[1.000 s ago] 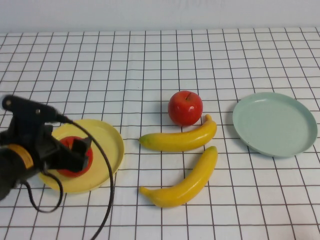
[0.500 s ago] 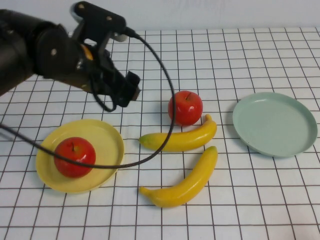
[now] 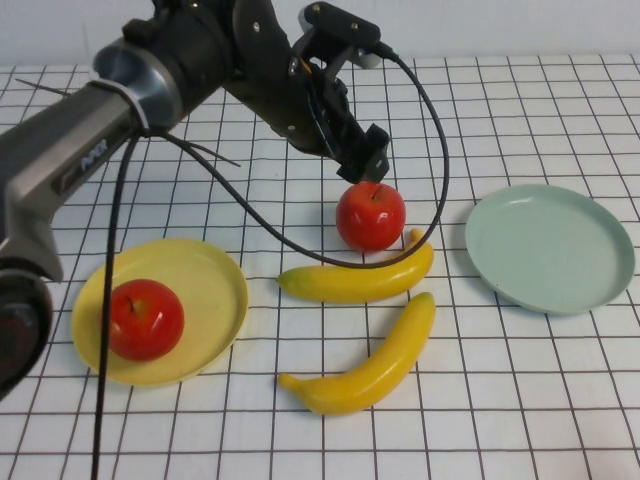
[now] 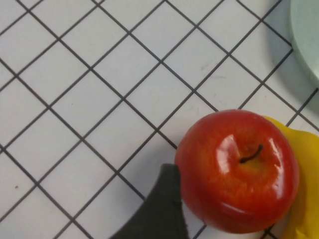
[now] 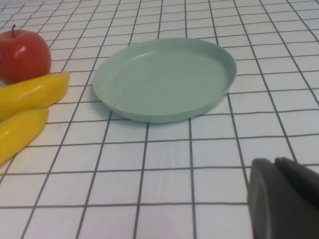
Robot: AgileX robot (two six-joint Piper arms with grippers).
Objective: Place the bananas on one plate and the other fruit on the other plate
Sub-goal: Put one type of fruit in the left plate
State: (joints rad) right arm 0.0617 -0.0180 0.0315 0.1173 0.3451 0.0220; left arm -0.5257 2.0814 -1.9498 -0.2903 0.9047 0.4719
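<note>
One red apple (image 3: 371,215) sits on the table at the centre, touching the upper banana (image 3: 360,280). The second banana (image 3: 370,365) lies in front of it. The other red apple (image 3: 147,318) lies on the yellow plate (image 3: 215,270) at the left. The pale green plate (image 3: 550,248) at the right holds nothing. My left gripper (image 3: 365,162) is open just above and behind the centre apple. In the left wrist view one finger (image 4: 162,209) shows beside that apple (image 4: 237,172). My right gripper (image 5: 276,167) is shut and low over the table near the green plate (image 5: 164,79).
The table is a white cloth with a black grid. The left arm and its cable (image 3: 200,70) reach across the back left of the table. The right wrist view also shows the apple (image 5: 22,55) and both banana tips (image 5: 30,94).
My left gripper let go of one apple on the yellow plate, rose, and swung right across the table to just above the centre apple.
</note>
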